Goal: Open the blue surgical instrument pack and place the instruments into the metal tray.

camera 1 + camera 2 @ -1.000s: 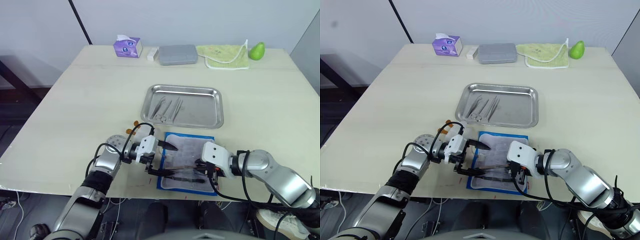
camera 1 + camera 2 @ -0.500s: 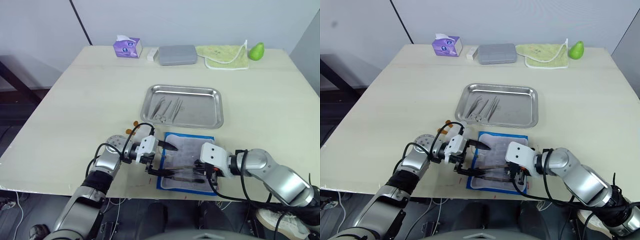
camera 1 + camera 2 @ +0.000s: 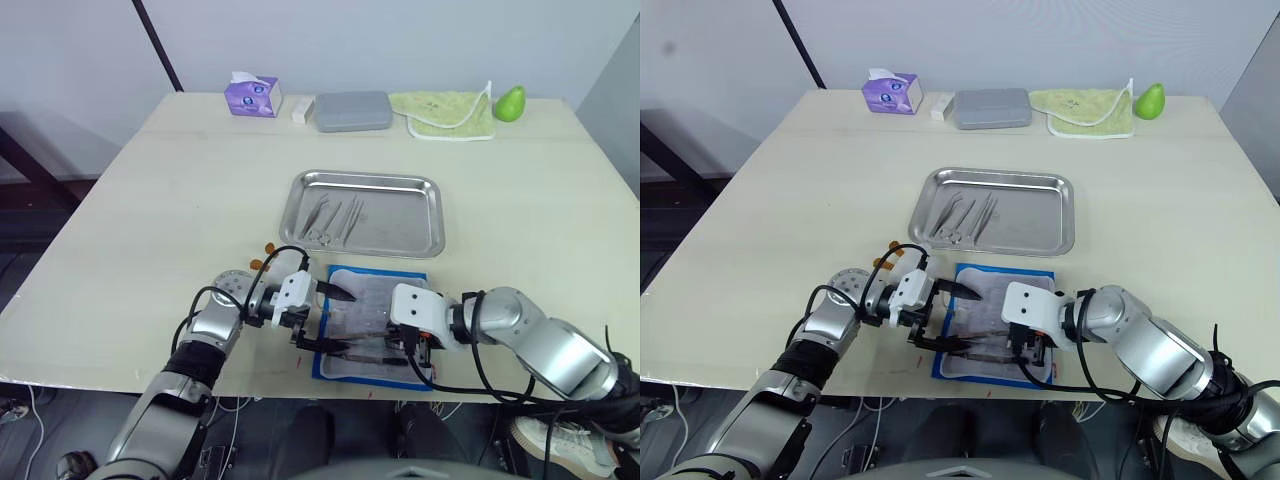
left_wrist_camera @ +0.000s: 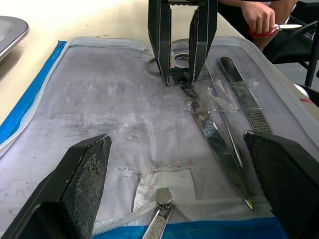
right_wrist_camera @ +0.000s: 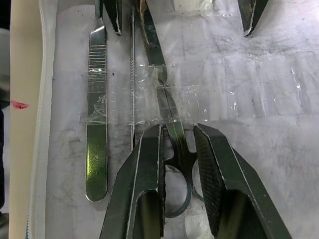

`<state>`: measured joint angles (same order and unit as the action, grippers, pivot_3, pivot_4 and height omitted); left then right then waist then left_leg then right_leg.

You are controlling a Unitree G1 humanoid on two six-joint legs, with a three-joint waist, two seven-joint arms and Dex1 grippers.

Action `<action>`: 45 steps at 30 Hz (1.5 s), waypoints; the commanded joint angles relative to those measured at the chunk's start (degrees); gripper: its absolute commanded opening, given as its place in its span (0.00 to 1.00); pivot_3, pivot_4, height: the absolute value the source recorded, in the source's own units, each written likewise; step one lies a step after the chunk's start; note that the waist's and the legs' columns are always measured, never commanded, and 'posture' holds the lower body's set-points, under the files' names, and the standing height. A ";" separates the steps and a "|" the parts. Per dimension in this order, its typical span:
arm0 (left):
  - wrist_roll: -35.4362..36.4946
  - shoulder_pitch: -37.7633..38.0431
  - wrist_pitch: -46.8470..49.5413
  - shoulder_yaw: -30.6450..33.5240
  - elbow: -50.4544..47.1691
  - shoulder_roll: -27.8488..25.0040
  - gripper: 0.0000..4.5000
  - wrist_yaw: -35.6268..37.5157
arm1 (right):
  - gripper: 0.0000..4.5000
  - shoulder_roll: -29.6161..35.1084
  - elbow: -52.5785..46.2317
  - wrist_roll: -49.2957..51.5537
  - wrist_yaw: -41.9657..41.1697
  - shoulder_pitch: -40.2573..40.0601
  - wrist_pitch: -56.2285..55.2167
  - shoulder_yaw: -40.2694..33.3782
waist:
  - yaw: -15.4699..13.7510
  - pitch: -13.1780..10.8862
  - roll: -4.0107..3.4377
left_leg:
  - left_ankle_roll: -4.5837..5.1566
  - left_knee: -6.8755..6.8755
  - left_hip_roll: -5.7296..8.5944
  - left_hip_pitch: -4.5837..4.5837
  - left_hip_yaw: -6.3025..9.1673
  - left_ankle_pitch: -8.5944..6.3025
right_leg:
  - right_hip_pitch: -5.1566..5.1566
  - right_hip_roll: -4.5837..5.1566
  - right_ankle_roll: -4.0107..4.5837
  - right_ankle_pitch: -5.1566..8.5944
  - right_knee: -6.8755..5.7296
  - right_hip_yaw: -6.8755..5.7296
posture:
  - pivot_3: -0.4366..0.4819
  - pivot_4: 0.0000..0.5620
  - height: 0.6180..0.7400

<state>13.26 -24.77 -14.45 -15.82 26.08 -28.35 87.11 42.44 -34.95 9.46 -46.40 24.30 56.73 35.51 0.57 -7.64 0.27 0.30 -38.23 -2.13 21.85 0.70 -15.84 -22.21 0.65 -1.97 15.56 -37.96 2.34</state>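
1. Sitting at the near edge of the pale wooden table is the blue surgical instrument pack, unzipped and lying flat, right behind it the metal tray with a few instruments in it.
2. Left gripper has its fingers spread wide over the pack's left edge.
3. Right gripper has its fingers narrow, straddling taped-down scissors, not clamped.
4. Far edge: tissue box, grey case, green cloth, pear. Grey wall behind.
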 commanded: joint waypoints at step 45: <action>-4.20 0.91 1.09 -2.76 1.27 0.95 1.00 -2.10 | 0.00 1.44 -4.62 8.95 2.89 14.21 19.85 0.32 | -0.36 -0.04 -0.11 | 0.00 0.01 0.05 0.24 0.45 0.00 | -0.17 0.15 -0.01 0.00 0.04 -0.13 | 0.48 0.27 1.00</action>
<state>12.36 -25.40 -14.46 -16.33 25.80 -27.54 85.87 43.81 -39.10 18.68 -44.43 36.61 76.27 37.28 0.21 -7.68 0.16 0.30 -38.21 -2.08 22.11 1.14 -15.84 -22.40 0.80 -1.99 15.56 -37.92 2.21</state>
